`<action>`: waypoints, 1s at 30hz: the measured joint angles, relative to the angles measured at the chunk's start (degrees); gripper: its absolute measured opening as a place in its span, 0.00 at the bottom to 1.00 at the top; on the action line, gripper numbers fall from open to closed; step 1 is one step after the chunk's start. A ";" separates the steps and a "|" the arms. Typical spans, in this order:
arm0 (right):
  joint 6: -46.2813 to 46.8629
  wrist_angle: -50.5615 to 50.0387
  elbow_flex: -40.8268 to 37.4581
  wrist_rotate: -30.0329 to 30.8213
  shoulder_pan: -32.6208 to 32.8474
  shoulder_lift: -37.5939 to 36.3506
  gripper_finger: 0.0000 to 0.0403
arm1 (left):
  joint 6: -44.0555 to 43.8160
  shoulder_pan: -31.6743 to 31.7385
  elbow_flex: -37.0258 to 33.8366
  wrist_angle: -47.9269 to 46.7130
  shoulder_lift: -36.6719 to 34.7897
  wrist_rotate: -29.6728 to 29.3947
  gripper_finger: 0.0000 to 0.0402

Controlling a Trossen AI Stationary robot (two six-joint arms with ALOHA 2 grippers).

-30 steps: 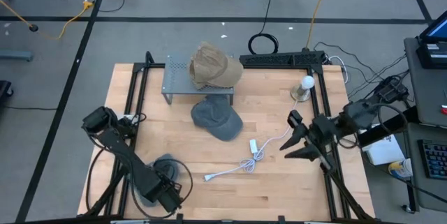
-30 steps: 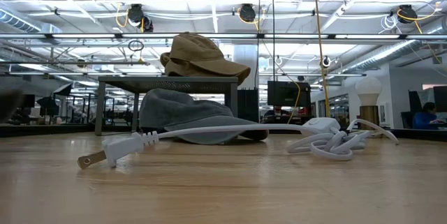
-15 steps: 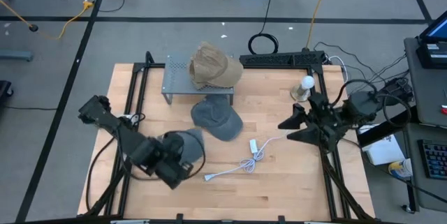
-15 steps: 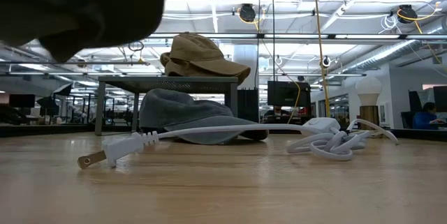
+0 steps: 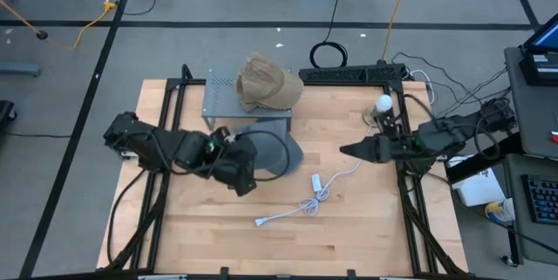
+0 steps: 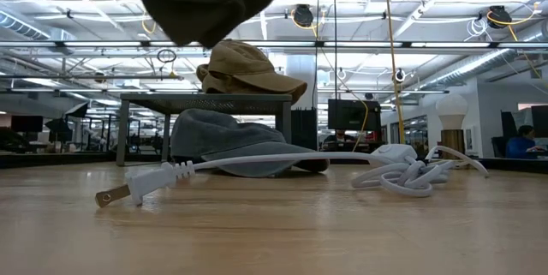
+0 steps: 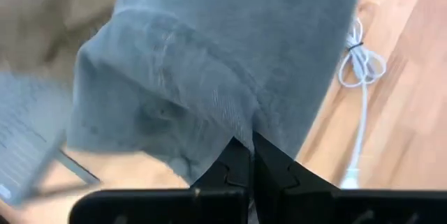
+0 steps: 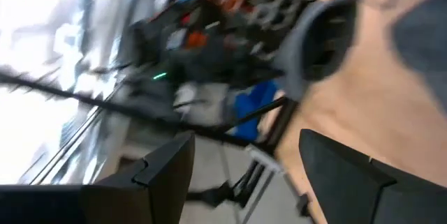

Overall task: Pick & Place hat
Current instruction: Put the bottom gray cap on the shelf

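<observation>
A tan hat (image 5: 266, 82) rests crown up on a small metal shelf (image 5: 222, 97) at the table's far middle; it also shows in the low view (image 6: 244, 69). A grey hat (image 5: 289, 151) lies on the table in front of the shelf (image 6: 231, 142). My left gripper (image 5: 247, 168) hovers over that hat's left side, shut on a second dark grey hat (image 5: 260, 153), which shows high up in the low view (image 6: 205, 1). My right gripper (image 5: 347, 151) is open and empty to the right of the hats, above the table. My left gripper pinches a ridge of the dark grey hat's cloth (image 7: 236, 135) between its two shut fingers (image 7: 274, 165); which part of the hat that is, I cannot tell. The hat spreads out beyond the fingers. It is lifted clear, high above the table (image 6: 205, 18).
A white power cable (image 5: 305, 201) with its plug lies on the table's near middle, right of the left gripper (image 7: 360, 63). A white bulb lamp (image 5: 381, 105) stands at the far right. Bare wood lies along the near and left sides.
My left gripper has carried the dark grey hat from the table's near left corner toward the far edge and the right, up over the grey hat lying in front of the shelf. My right gripper has swung toward the far edge and a little left, turning as it went.
</observation>
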 joint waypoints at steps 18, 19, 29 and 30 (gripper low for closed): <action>27.10 7.37 0.02 11.49 -0.52 11.13 0.63 | 39.62 0.41 4.44 14.36 0.00 -11.67 0.00; 26.65 9.87 0.02 11.51 -0.52 11.49 0.63 | 41.18 -0.03 4.44 15.00 0.00 -12.54 0.00; 25.46 20.42 0.00 10.42 -1.13 12.54 0.63 | 52.17 -3.87 4.44 18.46 0.01 -18.04 0.00; 24.33 22.61 0.00 8.83 -1.09 12.54 0.63 | 51.27 -4.10 4.44 18.29 0.02 -18.51 0.00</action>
